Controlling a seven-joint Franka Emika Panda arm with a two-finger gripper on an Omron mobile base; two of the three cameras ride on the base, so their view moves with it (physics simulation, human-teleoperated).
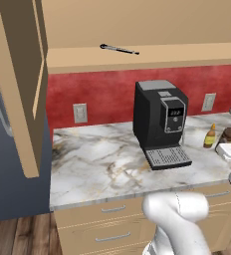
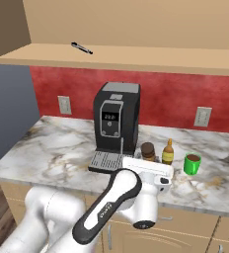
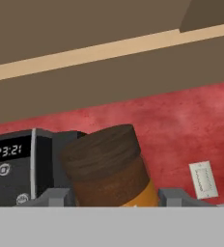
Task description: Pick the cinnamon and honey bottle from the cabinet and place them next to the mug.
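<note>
**Cinnamon jar between the fingers, over the marble counter**

Gripper (image 3: 113, 200) is closed around the slim dark-brown cylindrical cinnamon jar (image 3: 109, 169), matte cap, reddish-tan label band. The jar stands just beside the amber honey bottle with pointed orange nozzle (image 2: 168, 152). Glossy green mug (image 2: 191, 163) near it on the veined marble counter (image 2: 52, 153). Boxy black coffee machine (image 2: 116, 118) left of the jar.

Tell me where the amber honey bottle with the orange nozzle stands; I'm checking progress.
In the right base view, the amber honey bottle stands on the marble counter, between the brown-capped cinnamon jar and the bright green mug.
</note>
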